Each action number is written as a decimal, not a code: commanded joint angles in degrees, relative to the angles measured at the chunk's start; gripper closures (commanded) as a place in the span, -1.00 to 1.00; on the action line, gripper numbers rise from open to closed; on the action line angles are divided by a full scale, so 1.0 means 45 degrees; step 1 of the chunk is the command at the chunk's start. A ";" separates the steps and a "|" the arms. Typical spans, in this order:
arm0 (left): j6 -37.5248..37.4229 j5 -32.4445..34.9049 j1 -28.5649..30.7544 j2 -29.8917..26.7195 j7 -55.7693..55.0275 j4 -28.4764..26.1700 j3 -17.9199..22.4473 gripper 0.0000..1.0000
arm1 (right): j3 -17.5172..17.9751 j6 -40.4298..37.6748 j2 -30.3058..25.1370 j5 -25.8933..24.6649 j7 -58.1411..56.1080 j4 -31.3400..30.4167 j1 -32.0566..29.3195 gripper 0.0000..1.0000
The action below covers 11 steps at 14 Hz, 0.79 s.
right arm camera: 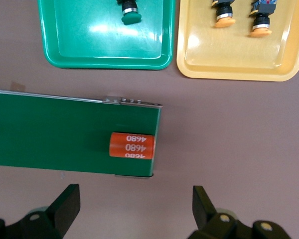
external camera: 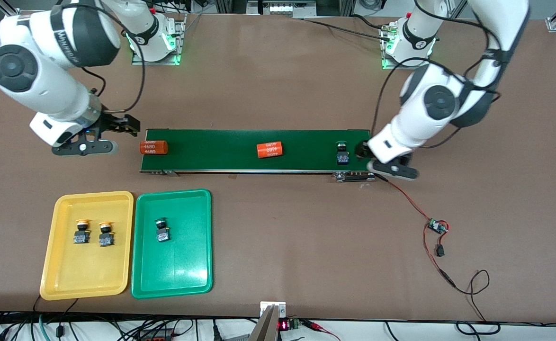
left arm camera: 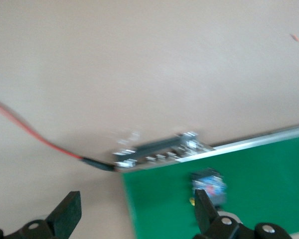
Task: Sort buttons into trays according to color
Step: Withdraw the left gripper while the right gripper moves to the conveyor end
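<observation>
The left pincer (external camera: pixel 377 158) hangs open and empty by a button (external camera: pixel 343 155) on the belt (external camera: pixel 254 150). The right pincer (external camera: pixel 110 137), also open, waits. The belt may carry the button away.

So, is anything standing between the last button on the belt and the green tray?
Nothing blocks it outright. The button sits at the left arm's end of the conveyor belt; two orange cylinders share that belt. Bare table separates belt from green tray.
</observation>
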 commanded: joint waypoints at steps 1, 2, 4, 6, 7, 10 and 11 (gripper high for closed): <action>-0.0304 -0.0172 0.0202 -0.0990 0.0040 -0.0003 0.1043 -1.00 | -0.0028 -0.0522 -0.0428 0.0497 -0.0946 -0.0137 -0.0632 -1.00; -0.0614 -0.0172 0.0182 -0.1128 0.0020 0.0192 0.1394 -1.00 | -0.0183 -0.0795 -0.0603 0.0516 -0.0965 -0.0156 -0.0632 -1.00; -0.1393 -0.0172 0.0124 -0.1168 0.0020 0.0971 0.2098 -1.00 | -0.0515 -0.1147 -0.0760 0.0516 -0.0985 -0.0156 -0.0632 -1.00; -0.2719 -0.0172 -0.0128 -0.1129 0.0020 0.2082 0.2761 -1.00 | -0.0828 -0.1363 -0.0859 0.0516 -0.1122 -0.0156 -0.0632 -1.00; -0.3442 -0.0172 -0.0420 -0.1110 0.0001 0.2746 0.3229 -1.00 | -0.0926 -0.1383 -0.0859 0.0516 -0.1218 -0.0156 -0.0651 -1.00; -0.4677 -0.0191 -0.0813 -0.1051 0.0059 0.4136 0.4441 -1.00 | -0.1743 -0.1364 -0.0859 0.1214 -0.1415 -0.0098 -0.0690 -1.00; -0.4776 -0.0211 -0.0853 -0.1070 0.0079 0.4332 0.4754 -1.00 | -0.2192 -0.1383 -0.0859 0.1703 -0.1415 -0.0098 -0.0671 -1.00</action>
